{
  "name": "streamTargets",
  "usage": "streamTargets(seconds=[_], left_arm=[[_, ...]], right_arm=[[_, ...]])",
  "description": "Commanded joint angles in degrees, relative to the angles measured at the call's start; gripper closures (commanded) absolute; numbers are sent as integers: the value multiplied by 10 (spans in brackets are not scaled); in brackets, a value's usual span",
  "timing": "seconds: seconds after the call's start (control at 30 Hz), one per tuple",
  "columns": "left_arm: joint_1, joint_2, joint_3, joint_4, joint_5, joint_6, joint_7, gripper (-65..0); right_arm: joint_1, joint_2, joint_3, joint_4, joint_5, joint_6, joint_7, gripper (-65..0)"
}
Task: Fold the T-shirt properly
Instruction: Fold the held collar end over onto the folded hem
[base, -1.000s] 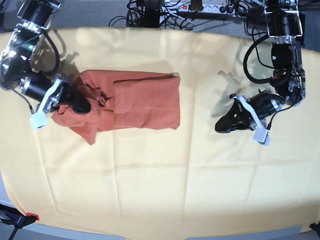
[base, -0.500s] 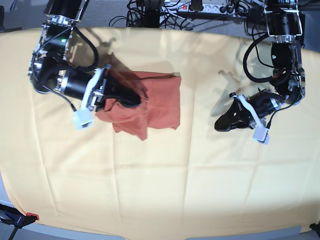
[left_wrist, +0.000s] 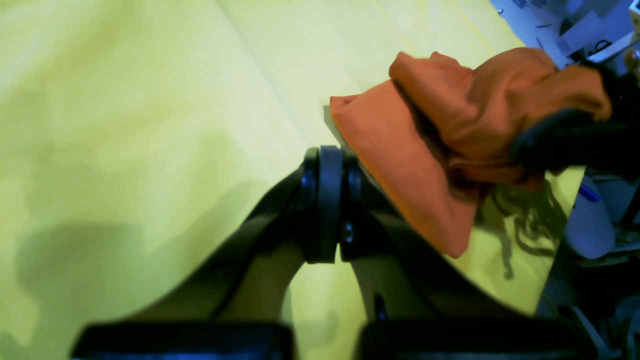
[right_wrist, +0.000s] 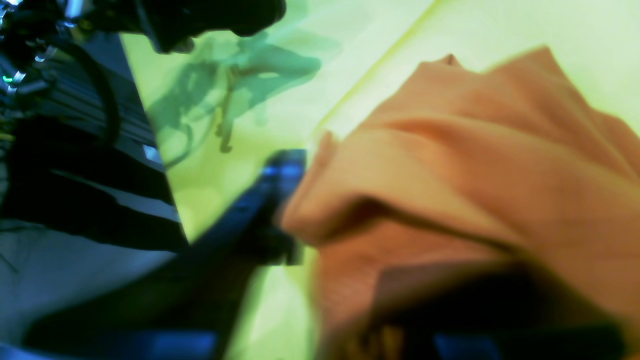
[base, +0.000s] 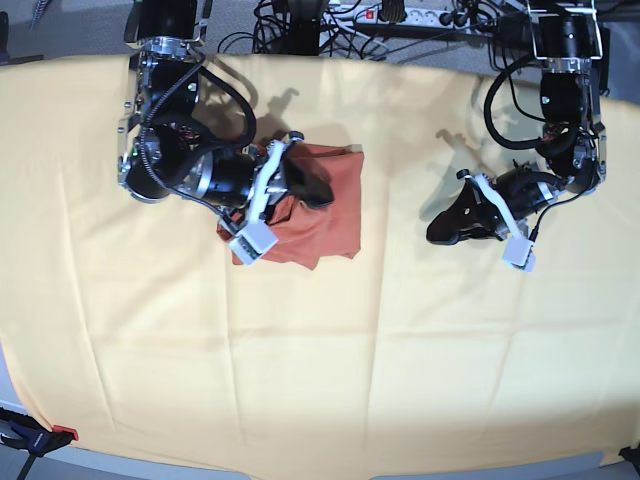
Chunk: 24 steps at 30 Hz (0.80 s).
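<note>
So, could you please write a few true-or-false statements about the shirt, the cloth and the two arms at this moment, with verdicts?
1. The T-shirt lies spread flat with both sleeves out. False: it is bunched into a compact, partly folded bundle.
2. The right gripper is over the T-shirt. True.
3. The left gripper is pinching a corner of the T-shirt. False: it is shut, holds nothing and is well apart from the shirt, over the yellow cloth.
4. The T-shirt rests on the yellow cloth. True.
5. The shirt is blue. False: it is rust-orange.
</note>
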Motion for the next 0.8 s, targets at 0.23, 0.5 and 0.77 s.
streamTargets(seconds=[0.23, 0.5, 0.77], left_arm=[[-7, -9, -4, 10, -14, -5, -12, 0], [-7, -9, -4, 9, -10, -5, -12, 0], [-7, -9, -4, 9, -9, -5, -12, 0]], right_arm=[[39, -1, -137, 10, -77, 3, 19, -392], [87, -1, -259, 10, -199, 3, 42, -390], [104, -1, -322, 10, -283, 3, 92, -390]])
